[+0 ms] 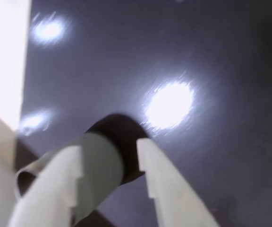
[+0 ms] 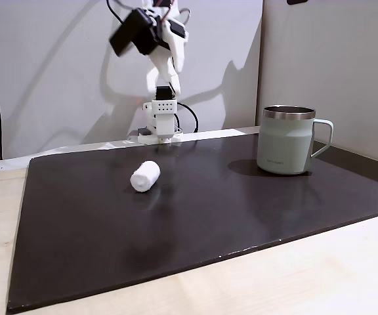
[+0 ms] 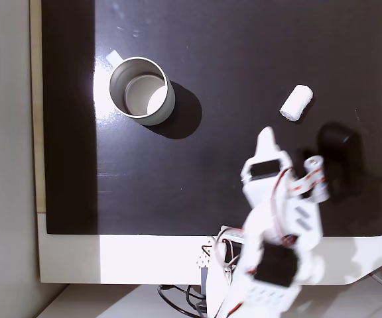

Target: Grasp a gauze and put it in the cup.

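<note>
Gauze (image 2: 145, 176) left of cup (image 2: 285, 140)

A glossy dark mat (image 2: 195, 223) lies on a pale wooden table (image 2: 320, 275) before a white wall (image 2: 58, 79).

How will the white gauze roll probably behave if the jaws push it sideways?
The gauze lies on its side on the dark mat, so it may roll. It looks soft and small, probably light, and squashes easily.

Arm raised high, claw (image 1: 110, 184) fingers parted — empty
</note>
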`<control>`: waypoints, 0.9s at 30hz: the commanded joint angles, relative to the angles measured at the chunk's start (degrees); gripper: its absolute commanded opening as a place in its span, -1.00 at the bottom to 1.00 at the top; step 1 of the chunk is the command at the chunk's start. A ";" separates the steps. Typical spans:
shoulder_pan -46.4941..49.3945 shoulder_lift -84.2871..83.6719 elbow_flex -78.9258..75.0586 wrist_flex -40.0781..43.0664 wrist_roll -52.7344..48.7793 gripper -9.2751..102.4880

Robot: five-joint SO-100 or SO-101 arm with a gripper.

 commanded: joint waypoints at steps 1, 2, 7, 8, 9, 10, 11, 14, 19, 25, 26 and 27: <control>3.96 -12.04 -14.59 3.96 -6.77 -0.48; 4.92 -15.38 -17.58 5.10 -8.61 -0.45; 7.73 -31.03 -30.67 12.30 -17.67 -0.39; 8.00 -33.84 -33.05 13.71 -18.98 -0.37; 8.17 -36.39 -35.42 15.29 -20.30 -0.36; 8.26 -38.76 -37.44 16.79 -21.80 -0.35; 8.35 -40.96 -39.20 17.93 -22.94 -0.34; 8.61 -47.02 -44.03 21.27 -25.75 -0.32; 9.23 -58.27 -53.44 25.40 -27.51 -0.31; 10.63 -69.26 -63.46 26.19 -28.39 -0.30; 10.99 -71.19 -65.39 26.37 -28.48 -0.30; 11.25 -73.12 -67.24 26.37 -28.48 -0.29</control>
